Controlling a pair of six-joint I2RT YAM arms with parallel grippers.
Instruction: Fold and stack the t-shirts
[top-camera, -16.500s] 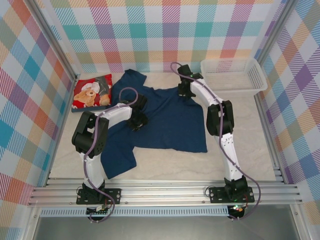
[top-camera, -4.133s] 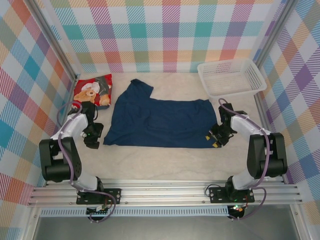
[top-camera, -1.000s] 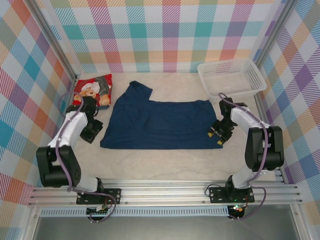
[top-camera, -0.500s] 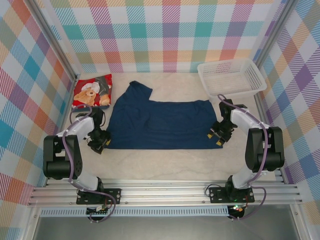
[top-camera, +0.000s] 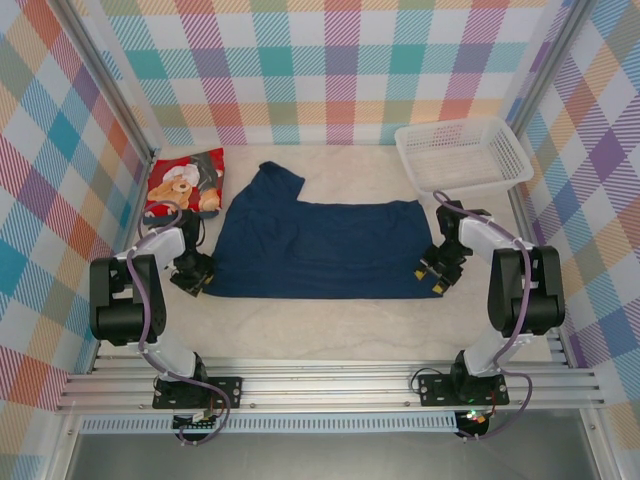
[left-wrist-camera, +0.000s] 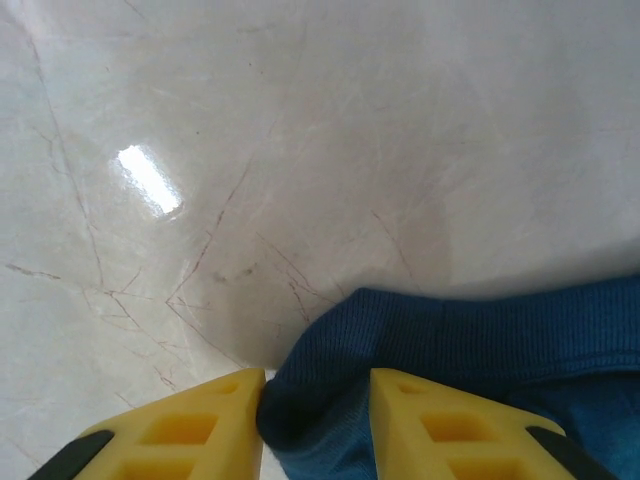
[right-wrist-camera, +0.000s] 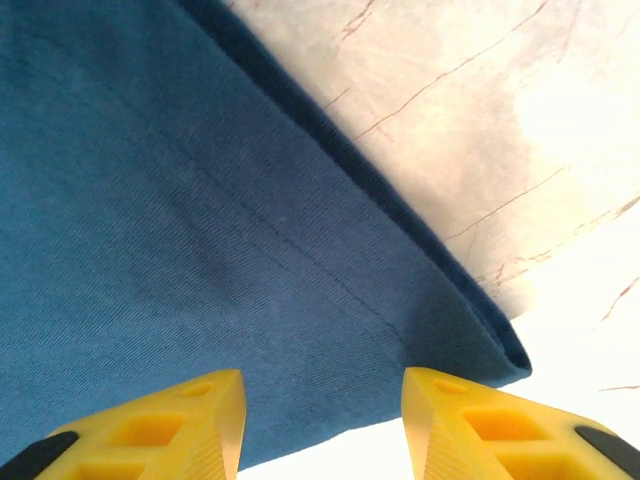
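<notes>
Top external view: both arms sit low on the counter (top-camera: 320, 330), one at each near corner of the navy t-shirt (top-camera: 320, 250). Left pincer (top-camera: 190, 283) is at the near-left corner, right pincer (top-camera: 432, 277) at the near-right corner.

Left wrist cam: yellow fingers (left-wrist-camera: 190, 430) sit either side of a bunched bit of ribbed hem. Cloth lies in the gap, & the left pincer is still closing on the navy t-shirt's corner. Bare counter beyond it w/ a bright glare spot.

Right wrist cam: fingers (right-wrist-camera: 190, 420) stand apart, nothing clamped btwn them. The shirt's corner lies flat under the gap, a seam running diag. across it, pale counter off to the right.

Further back, top view: navy t-shirt lies flat mid-counter in a wide rectangle. Near hem runs straight left to right, w/ one part sticking out toward the far left.

Far left: red t-shirt (top-camera: 185, 180), folded small, teddy-bear pic facing up, near the navy one but not touching it.

Far right: white mesh basket (top-camera: 463, 155) in the back-right corner, apart from the navy t-shirt's far-right corner.
</notes>
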